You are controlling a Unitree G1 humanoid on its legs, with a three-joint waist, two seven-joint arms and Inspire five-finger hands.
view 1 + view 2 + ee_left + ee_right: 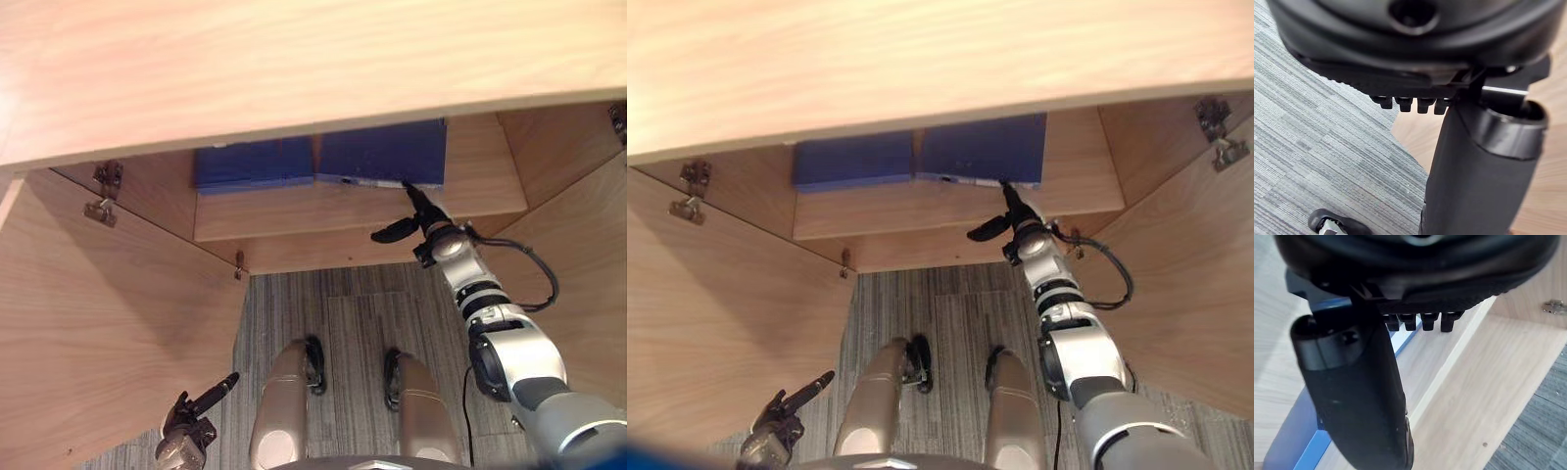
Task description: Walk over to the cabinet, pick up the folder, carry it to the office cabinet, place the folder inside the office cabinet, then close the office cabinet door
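Right arm stretched out into the office cabinet (549,166).
My right hand (427,227) holds its fingers (411,191) straight and open, tips touching the near edge of the blue folder (382,152) on the shelf (294,211); left hand (186,431) hangs low, relaxed.

You see two flat dark-blue folders (253,164) (382,152), one light wooden cabinet shelf (294,211) and two open wooden doors (98,323) (588,255).
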